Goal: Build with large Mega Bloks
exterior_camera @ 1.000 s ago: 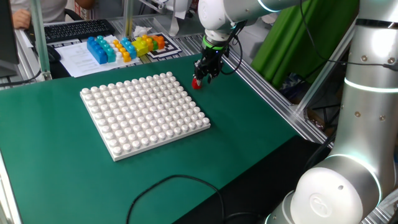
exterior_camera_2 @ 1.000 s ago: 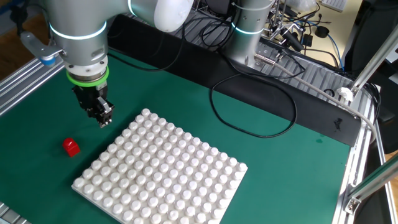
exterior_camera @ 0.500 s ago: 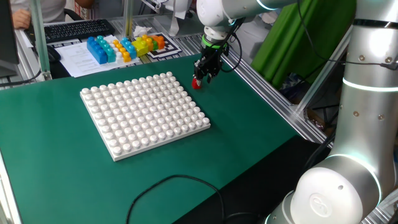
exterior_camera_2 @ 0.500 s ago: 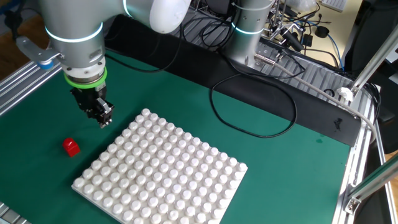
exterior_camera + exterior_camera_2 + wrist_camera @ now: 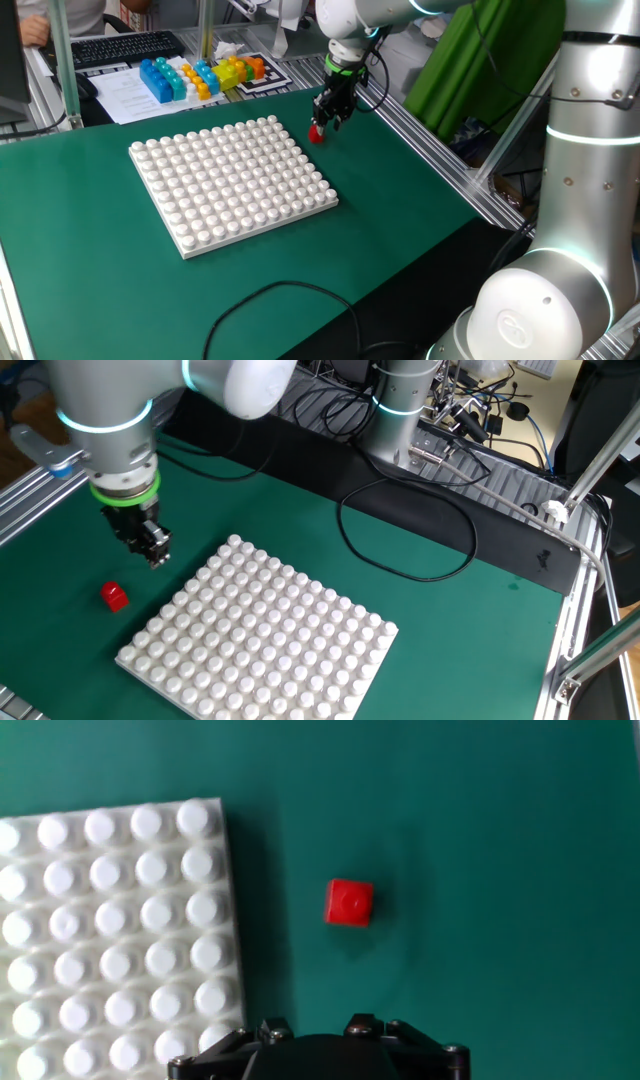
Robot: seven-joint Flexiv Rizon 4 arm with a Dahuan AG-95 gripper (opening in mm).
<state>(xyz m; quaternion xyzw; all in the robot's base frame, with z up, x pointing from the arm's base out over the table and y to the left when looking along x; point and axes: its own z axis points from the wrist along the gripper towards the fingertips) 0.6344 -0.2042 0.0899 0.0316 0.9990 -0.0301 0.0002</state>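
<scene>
A small bright red Mega Blok [image 5: 316, 136] lies alone on the green mat, just off the far right corner of the white studded baseplate [image 5: 230, 180]. It also shows in the other fixed view [image 5: 115, 596] and near the middle of the hand view [image 5: 349, 904]. My gripper [image 5: 326, 122] hangs above the mat close to the red brick, apart from it and holding nothing. In the other fixed view the gripper [image 5: 155, 558] is above and to the right of the brick. Only its dark base [image 5: 318, 1025] shows in the hand view, so the jaw gap is unclear.
The baseplate [image 5: 260, 640] fills the middle of the mat, and its corner shows in the hand view [image 5: 110, 920]. Several blue, orange and yellow bricks [image 5: 200, 75] sit beyond the mat's far edge beside a keyboard. A black cable [image 5: 400, 550] lies on the mat.
My gripper has shifted a little sideways, staying above the mat near the red brick. The red brick and the baseplate have not moved.
</scene>
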